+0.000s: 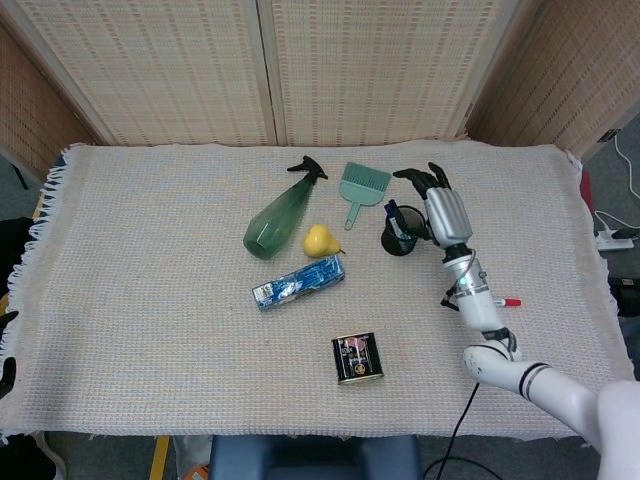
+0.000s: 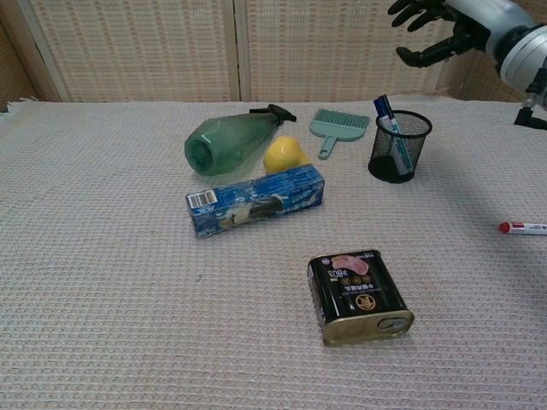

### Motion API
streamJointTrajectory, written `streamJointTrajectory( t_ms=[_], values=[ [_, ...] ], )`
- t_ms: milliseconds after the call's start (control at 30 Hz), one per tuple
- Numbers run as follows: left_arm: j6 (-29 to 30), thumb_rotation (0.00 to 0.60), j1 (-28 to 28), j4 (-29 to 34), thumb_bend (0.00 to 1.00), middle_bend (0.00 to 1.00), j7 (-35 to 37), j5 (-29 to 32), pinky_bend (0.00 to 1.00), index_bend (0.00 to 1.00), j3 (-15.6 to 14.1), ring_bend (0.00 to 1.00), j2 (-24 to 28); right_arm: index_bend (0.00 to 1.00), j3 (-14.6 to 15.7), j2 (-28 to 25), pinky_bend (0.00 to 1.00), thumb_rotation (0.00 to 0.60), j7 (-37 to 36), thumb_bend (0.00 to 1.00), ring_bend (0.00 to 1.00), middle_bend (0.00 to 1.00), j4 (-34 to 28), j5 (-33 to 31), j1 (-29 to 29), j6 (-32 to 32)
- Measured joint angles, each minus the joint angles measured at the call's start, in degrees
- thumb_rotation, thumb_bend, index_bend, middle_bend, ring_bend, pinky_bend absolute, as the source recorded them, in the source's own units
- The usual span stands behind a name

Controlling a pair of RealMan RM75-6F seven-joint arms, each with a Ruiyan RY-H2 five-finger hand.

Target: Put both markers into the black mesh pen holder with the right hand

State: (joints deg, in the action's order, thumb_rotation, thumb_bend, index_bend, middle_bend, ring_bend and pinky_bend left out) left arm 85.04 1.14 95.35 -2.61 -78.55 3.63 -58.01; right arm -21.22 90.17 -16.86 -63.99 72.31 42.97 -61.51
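Right hand hovers released above the holder, two markers inside; red marker awaits on the bench.

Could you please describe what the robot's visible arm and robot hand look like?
The right robot hand has black fingers and a silver-grey back. The arm is glossy white with black joint bands, a small green light near the wrist and a thin black cable alongside.
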Motion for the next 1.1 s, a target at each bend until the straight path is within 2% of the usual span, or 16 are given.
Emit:
streamJointTrajectory(
  t_ms=[167, 233, 333, 467, 667, 767, 967, 1100],
  values=[
    [0.2, 0.600, -0.1, 0.3, 0.51, 0.01, 0.1, -0.4, 0.27, 0.15, -0.1, 0.00, 0.1, 0.50, 3.6, -7.6, 0.14, 0.600, 8.8, 0.33, 0.31, 0.24, -12.8, 3.4, -7.0, -8.8],
    [0.3, 0.600, -0.1, 0.4, 0.51, 0.02, -0.1, -0.8, 0.27, 0.15, -0.2, 0.00, 0.1, 0.54, 6.0, -11.1, 0.16, 0.600, 13.2, 0.33, 0.33, 0.26, -16.9, 4.9, -11.3, -13.4],
    [0.6, 0.600, 0.0, 0.8, 0.51, 0.02, -0.4, -1.3, 0.27, 0.15, -0.3, 0.00, 0.1, 0.55, 9.8, -15.9, 0.16, 0.600, 16.3, 0.33, 0.34, 0.26, -19.4, 5.9, -17.0, -17.0],
    [1.1, 0.600, -0.2, 1.3, 0.51, 0.02, -0.9, -1.6, 0.27, 0.15, -0.4, 0.00, 0.2, 0.55, 13.3, -18.8, 0.16, 0.600, 16.6, 0.33, 0.34, 0.26, -18.7, 6.0, -20.9, -17.0],
    [1.6, 0.600, -0.4, 1.6, 0.51, 0.02, -1.3, -1.8, 0.27, 0.15, -0.4, 0.00, 0.3, 0.52, 16.8, -19.1, 0.16, 0.600, 15.8, 0.33, 0.34, 0.26, -13.6, 6.5, -23.2, -14.5],
    [1.4, 0.600, -0.3, 1.6, 0.51, 0.02, -1.5, -1.7, 0.27, 0.15, -0.4, 0.00, 0.3, 0.47, 18.3, -18.3, 0.16, 0.600, 15.1, 0.33, 0.33, 0.26, -10.9, 6.6, -24.0, -12.1],
    [1.3, 0.600, -0.3, 1.6, 0.51, 0.02, -1.7, -1.4, 0.27, 0.15, -0.4, 0.00, 0.3, 0.35, 19.8, -16.5, 0.12, 0.600, 15.5, 0.33, 0.28, 0.26, -7.8, 6.1, -24.2, -7.3],
    [1.2, 0.600, -0.3, 1.6, 0.51, 0.02, -1.8, -1.2, 0.27, 0.15, -0.3, 0.00, 0.2, 0.36, 20.4, -14.9, 0.12, 0.600, 17.1, 0.33, 0.27, 0.26, -6.3, 5.9, -23.5, -4.0]
  ],
)
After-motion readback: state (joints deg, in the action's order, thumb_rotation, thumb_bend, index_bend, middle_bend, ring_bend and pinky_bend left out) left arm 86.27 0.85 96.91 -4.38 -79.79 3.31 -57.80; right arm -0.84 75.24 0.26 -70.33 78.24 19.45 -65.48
